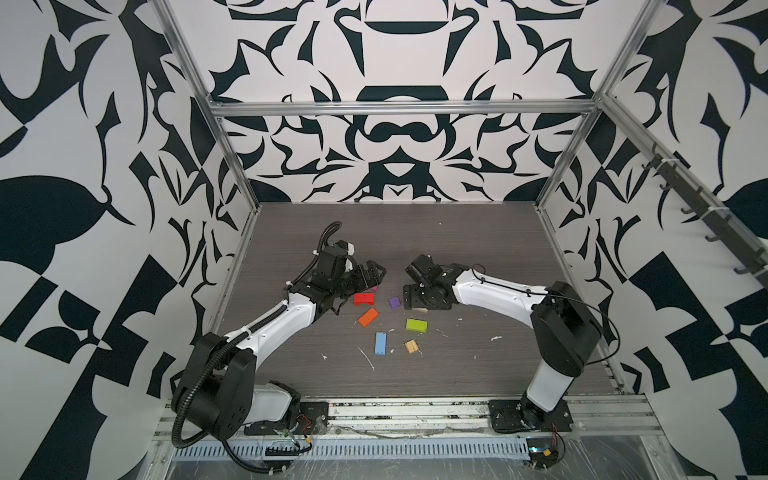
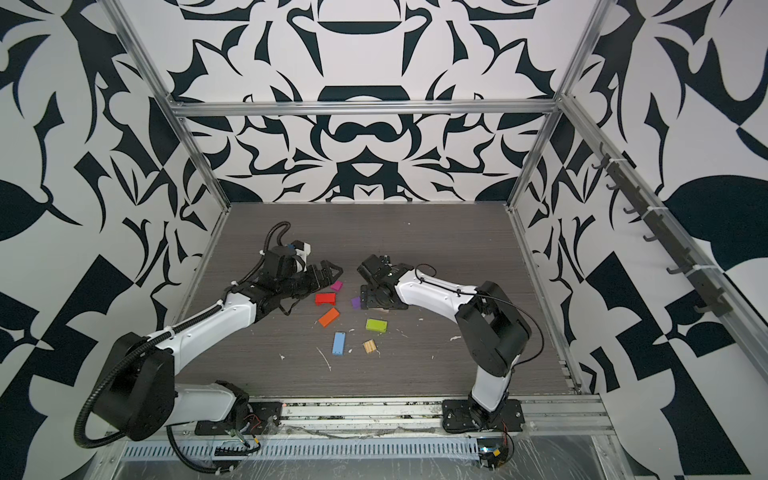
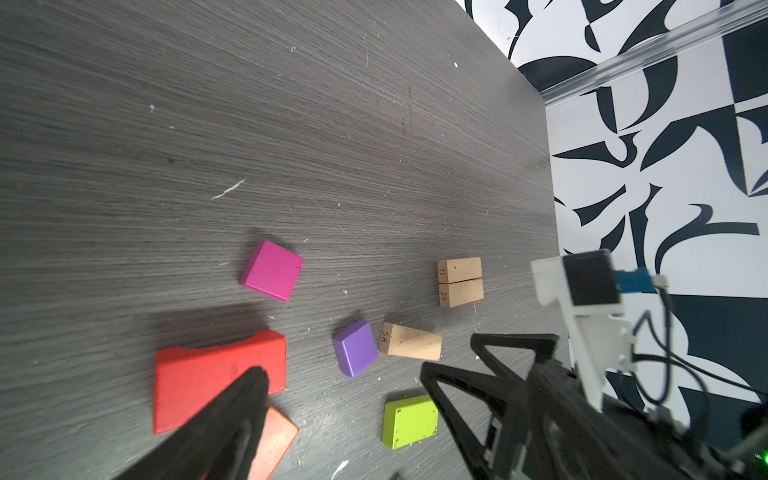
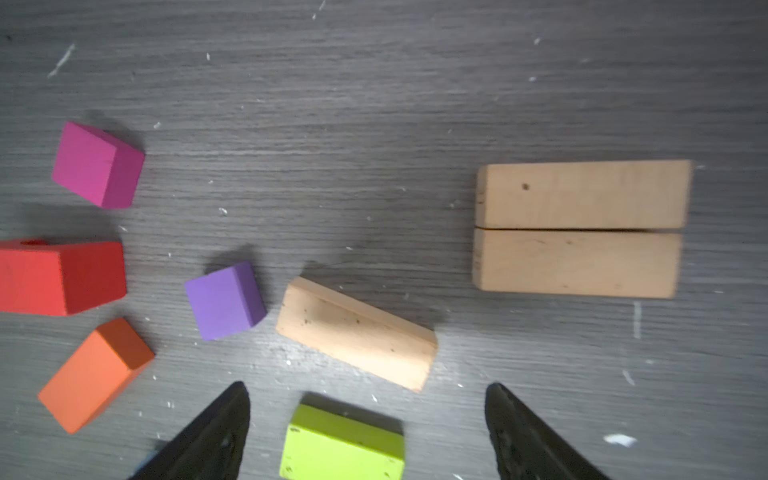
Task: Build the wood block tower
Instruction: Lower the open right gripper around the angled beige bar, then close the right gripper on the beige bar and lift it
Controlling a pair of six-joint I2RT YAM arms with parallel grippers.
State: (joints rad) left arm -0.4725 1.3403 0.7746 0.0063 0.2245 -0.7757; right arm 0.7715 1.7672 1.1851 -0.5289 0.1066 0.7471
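Ten wood blocks point(image 1: 368, 317) are counted, all lying singly on the table point(image 1: 457, 249), mid-table between the arms, none stacked. Three planks are seen: two point(image 4: 582, 195) point(image 4: 577, 264) pressed side by side, one point(image 4: 355, 332) skewed beside the purple cube point(image 4: 224, 301). One each is noted of ridged square point(image 1: 411, 346), red block point(image 4: 50, 278), orange block point(image 4: 93, 374), green block point(image 4: 343, 444), blue block point(image 1: 380, 343) and magenta cube point(image 4: 97, 164). The left gripper point(image 3: 340, 368) is spread wide, nothing gripped. The right gripper point(image 4: 366, 385) is spread too, empty, near the green block.
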